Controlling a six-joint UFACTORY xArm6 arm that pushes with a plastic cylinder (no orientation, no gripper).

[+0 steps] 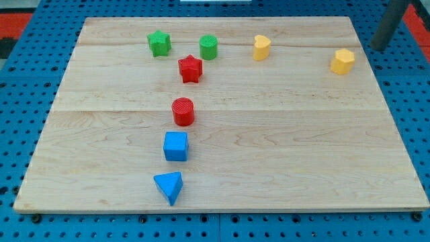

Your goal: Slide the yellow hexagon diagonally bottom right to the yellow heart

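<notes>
My tip (378,47), a bare rod end effector with nothing to spread or pinch, hovers just beyond the desk (282,134) edge, upper right of the yellow hexagon (342,61), seemingly lining up a push toward the well-apart yellow heart (261,47).

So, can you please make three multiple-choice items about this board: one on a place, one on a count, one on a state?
1. Where is my tip?
A. beside the blue blocks
B. at the view's top right, off the board's edge
C. on the red cylinder

2. How many yellow blocks are there?
A. one
B. two
C. three

3. Is my tip touching the yellow hexagon?
A. yes
B. no, a gap shows
C. it is hidden

Answers: 1 B, the rod ends over the blue pegboard. 2 B, the yellow heart and the yellow hexagon only. 3 B, bare wood lies between them.
</notes>
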